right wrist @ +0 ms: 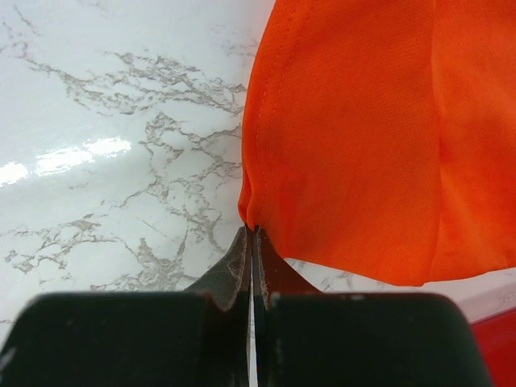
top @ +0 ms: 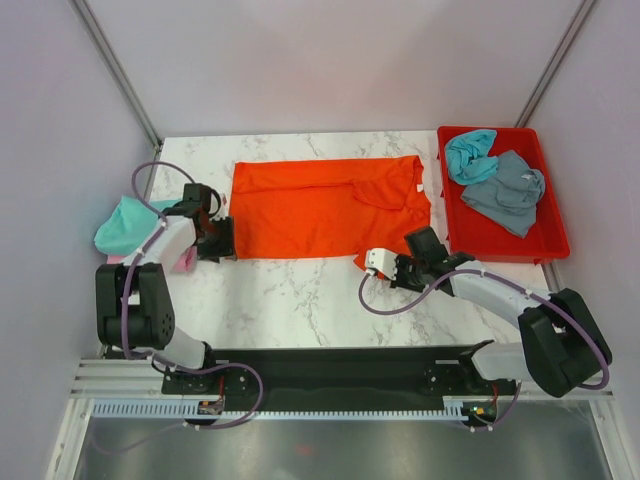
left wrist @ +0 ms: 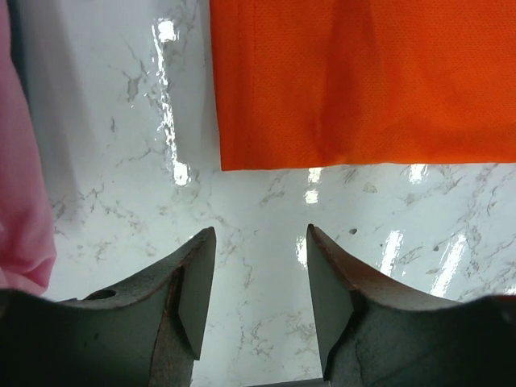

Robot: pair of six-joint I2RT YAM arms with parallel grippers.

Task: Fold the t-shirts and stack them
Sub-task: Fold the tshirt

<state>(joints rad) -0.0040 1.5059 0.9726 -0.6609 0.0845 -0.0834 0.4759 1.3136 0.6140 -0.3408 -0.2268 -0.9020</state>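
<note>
A bright orange t-shirt (top: 310,205) lies spread on the marble table (top: 300,300). My right gripper (top: 420,243) is at its near right corner. In the right wrist view the gripper (right wrist: 252,230) is shut, pinching a hemmed edge of the orange t-shirt (right wrist: 363,145). My left gripper (top: 222,240) is at the shirt's near left corner. In the left wrist view it (left wrist: 260,234) is open and empty over bare marble, just short of the orange shirt's edge (left wrist: 363,81).
A red plastic tray (top: 555,245) at the back right holds a crumpled teal shirt (top: 468,152) and a grey-blue shirt (top: 508,190). At the table's left edge lie another teal shirt (top: 122,225) and a pink one (top: 185,262), the pink also showing in the left wrist view (left wrist: 20,161).
</note>
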